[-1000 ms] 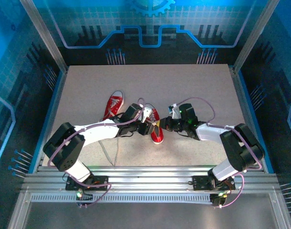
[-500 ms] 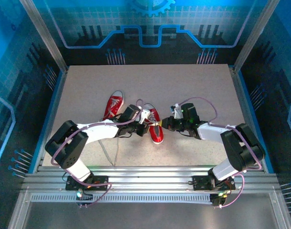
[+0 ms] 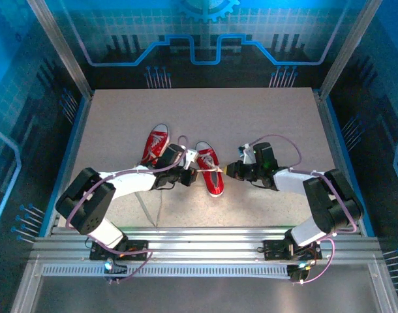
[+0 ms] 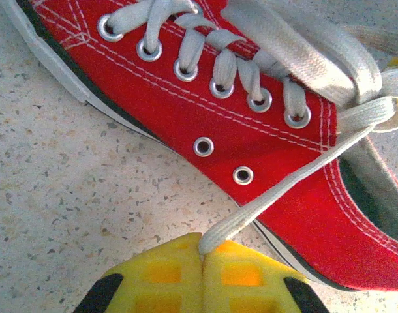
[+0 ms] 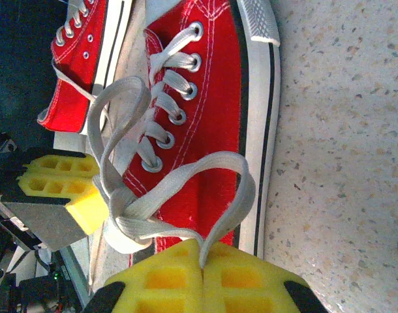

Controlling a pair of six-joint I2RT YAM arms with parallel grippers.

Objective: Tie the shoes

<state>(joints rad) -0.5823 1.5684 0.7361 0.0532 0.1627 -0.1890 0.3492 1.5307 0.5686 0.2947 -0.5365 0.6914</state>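
Observation:
Two red shoes with white soles lie mid-table: one (image 3: pixel 156 144) to the left, the other (image 3: pixel 211 175) between my grippers. In the left wrist view, my left gripper (image 4: pixel 202 251) is shut on a white lace (image 4: pixel 284 189) that runs taut from the near shoe (image 4: pixel 238 124). In the right wrist view, my right gripper (image 5: pixel 203 251) is shut on a lace loop (image 5: pixel 241 189) that joins a loose knot (image 5: pixel 124 208) beside the shoe's eyelets (image 5: pixel 169 117). From above, the left gripper (image 3: pixel 191 172) sits just left of that shoe and the right gripper (image 3: pixel 233 171) just right of it.
Speckled beige table (image 3: pixel 264 124) with raised rails on the left (image 3: pixel 74 143) and right (image 3: pixel 331 143). A loose lace (image 3: pixel 147 208) trails toward the near edge. The second shoe (image 5: pixel 78 59) lies close behind the left gripper's yellow pad (image 5: pixel 62 186).
My left gripper has shut on the lace and drawn back to the left off the shoe. My right gripper has shifted slightly right, pulling its loop outward.

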